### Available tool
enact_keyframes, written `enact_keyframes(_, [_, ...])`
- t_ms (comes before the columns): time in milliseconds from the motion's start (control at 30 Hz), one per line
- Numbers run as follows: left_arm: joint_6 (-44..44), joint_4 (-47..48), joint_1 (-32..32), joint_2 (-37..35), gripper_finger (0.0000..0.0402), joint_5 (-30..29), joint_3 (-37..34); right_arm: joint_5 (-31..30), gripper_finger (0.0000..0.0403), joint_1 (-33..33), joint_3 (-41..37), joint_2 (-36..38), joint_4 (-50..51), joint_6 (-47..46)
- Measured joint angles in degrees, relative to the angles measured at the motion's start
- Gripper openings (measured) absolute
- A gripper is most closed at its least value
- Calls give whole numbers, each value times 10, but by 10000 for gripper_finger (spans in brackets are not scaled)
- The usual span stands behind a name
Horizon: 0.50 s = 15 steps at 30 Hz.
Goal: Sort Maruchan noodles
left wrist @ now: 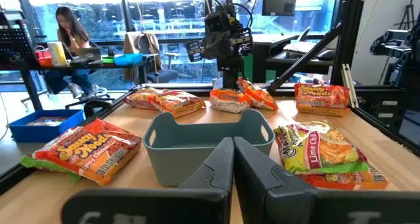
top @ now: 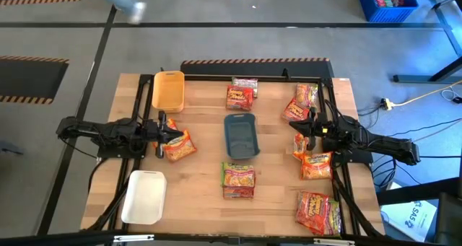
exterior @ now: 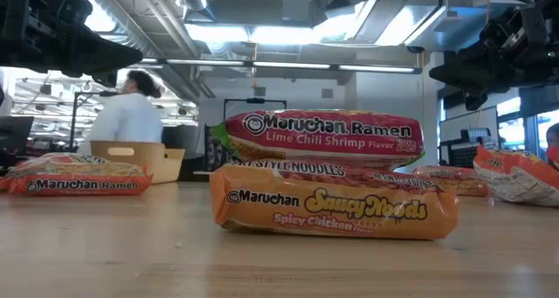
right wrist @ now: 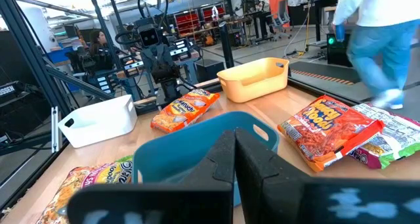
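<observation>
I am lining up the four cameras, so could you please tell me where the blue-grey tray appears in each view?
High view: blue-grey tray at the table's centre, between both arms.
Low view: not visible; stacked noodle packets fill the middle.
Left wrist view: tray just beyond the left arm's shut jaws.
Right wrist view: tray just beyond the right arm's shut jaws.
Shared landmark: the lime chili shrimp packet.

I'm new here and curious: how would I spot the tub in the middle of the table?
Find the wooden table, then its centre. There sits a blue-grey rectangular plastic tray, empty; unlike the yellow tray and the white tray on the left side, noodle packets lie on every side of it.
</observation>
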State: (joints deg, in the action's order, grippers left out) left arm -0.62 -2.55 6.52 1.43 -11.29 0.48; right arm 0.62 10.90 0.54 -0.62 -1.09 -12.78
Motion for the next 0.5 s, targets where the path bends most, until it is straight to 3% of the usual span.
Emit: enact_keyframes(500, [0, -10, 0, 0, 6, 0, 0, 0, 0, 0, 0, 0, 0, 0])
